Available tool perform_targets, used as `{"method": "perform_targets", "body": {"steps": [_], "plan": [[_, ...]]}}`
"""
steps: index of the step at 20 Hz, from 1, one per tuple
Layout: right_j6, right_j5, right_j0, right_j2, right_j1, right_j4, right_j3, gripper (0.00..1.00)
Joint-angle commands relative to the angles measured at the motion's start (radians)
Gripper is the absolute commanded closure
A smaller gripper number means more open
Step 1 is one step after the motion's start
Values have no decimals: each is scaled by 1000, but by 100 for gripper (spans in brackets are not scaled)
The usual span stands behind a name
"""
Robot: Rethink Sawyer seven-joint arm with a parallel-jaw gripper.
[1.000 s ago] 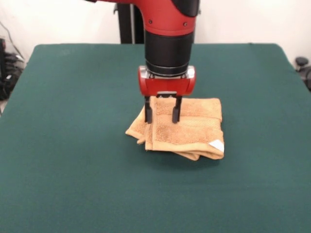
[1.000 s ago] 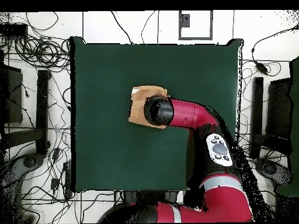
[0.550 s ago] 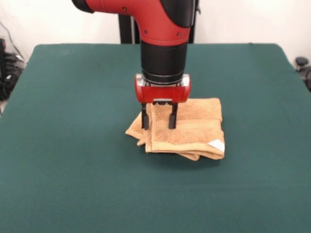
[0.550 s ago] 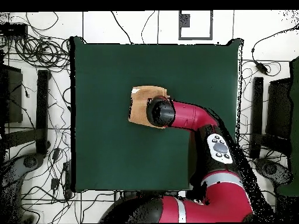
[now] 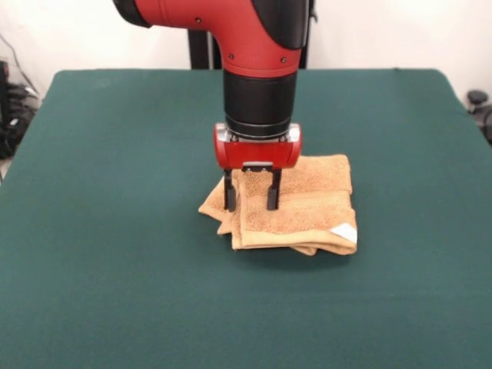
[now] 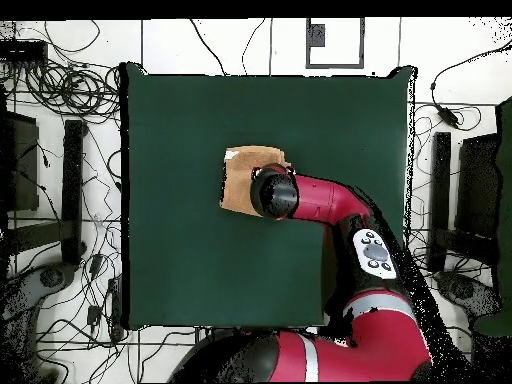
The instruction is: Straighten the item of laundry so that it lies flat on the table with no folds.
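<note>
Hand (image 5: pixel 250 201) open, both fingertips down on folded towel (image 5: pixel 307 207), nothing gripped.

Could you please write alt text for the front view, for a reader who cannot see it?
A red and black robot arm's open gripper points straight down onto a folded orange-tan towel lying mid-table on green cloth. A white tag shows at one towel corner.

Arm (image 5: pixel 257 46) vertical, wrist down; tool (image 5: pixel 250 201) pointing down, fingers (image 5: pixel 229 196) spread apart.
</note>
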Motion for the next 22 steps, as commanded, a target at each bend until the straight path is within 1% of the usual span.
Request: {"method": "perform_targets", "body": {"steps": [1, 9, 10, 22], "plan": [[138, -48, 18, 96, 47, 1, 61, 0], [138, -97, 19, 94, 42, -16, 68, 0], [138, -101, 18, 95, 42, -16, 69, 100], [134, -126, 14, 98, 39, -19, 78, 100]]}}
